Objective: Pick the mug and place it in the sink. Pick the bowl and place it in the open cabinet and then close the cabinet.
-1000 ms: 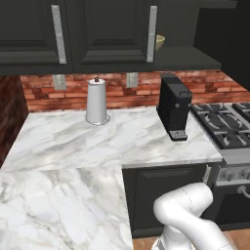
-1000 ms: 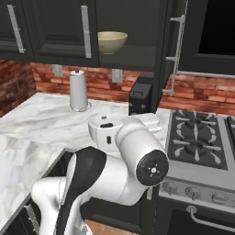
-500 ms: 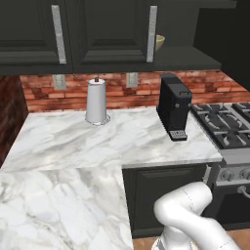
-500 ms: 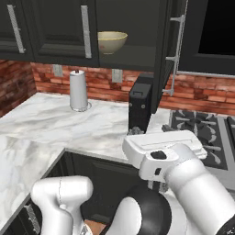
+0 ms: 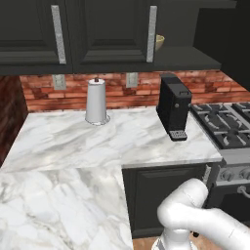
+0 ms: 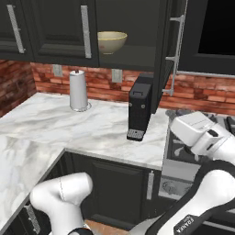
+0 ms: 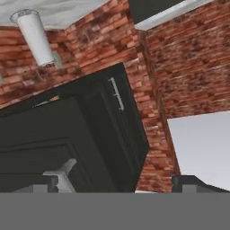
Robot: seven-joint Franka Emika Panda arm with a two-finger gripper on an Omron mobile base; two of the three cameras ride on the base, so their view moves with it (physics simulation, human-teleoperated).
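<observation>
Closing the cabinet (image 6: 163, 50) looks like the step you are on: the bowl (image 6: 112, 42) already sits upright on the dark inner shelf, and the cabinet door (image 6: 166, 55) stands swung out, edge-on to the right base camera, its silver bar handle (image 6: 177, 50) facing right. No mug or sink to report on from here.

Your claw (image 7: 116, 183) points up at the door from below, the two fingertips apart with nothing between them, so you hold nothing. The hand view is rolled, so do not trust its up and down.

For the next move, I judge you need to bring the hand against the outer face of the door, on the handle side, and push it leftward through its arc until it shuts flush. Watch the coffee machine (image 6: 139, 107) standing just below the door.

The bench (image 5: 73, 146) is white marble, L-shaped, carrying a paper towel roll (image 5: 96, 101) by the red brick wall (image 5: 112, 93). A gas stove (image 5: 224, 127) adjoins on the right.
</observation>
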